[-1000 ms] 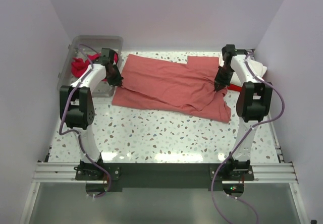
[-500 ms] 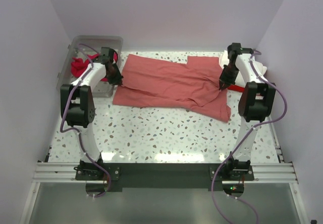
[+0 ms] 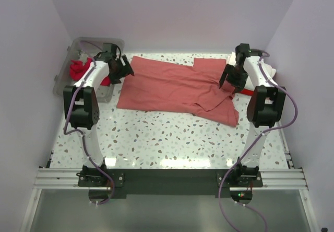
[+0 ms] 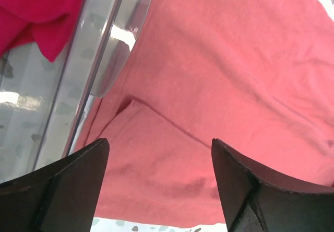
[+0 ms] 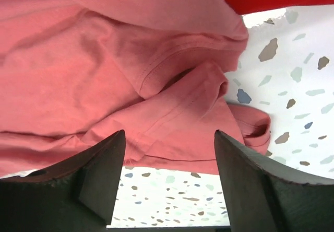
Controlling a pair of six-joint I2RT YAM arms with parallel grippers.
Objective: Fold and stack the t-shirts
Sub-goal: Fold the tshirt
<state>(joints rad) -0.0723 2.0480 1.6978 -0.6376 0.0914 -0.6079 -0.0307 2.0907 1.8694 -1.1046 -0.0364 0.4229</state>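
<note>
The large faded coral-red t-shirt [image 3: 172,88] lies spread across the far half of the table, rumpled at its right end [image 5: 172,112]. My left gripper [image 3: 123,69] hovers open over its left edge [image 4: 172,159], nothing between the fingers. Above the shirt's right sleeve, my right gripper [image 3: 230,79] is open too and holds nothing. A bright red t-shirt [image 3: 248,91] shows as a strip under the right arm, with a white t-shirt [image 3: 266,68] behind it. A crimson t-shirt [image 3: 79,69] lies in the clear plastic bin [image 3: 68,75].
The bin [image 4: 99,75] stands at the far left, its corner just short of the coral shirt's edge. Speckled tabletop [image 3: 172,138] lies between the shirt and the arm bases. Walls close in the left, right and back.
Both grippers have opened and let go of the coral-red shirt, which now lies on the table. Both grippers have lifted slightly. The bin has shifted a little to the left.
</note>
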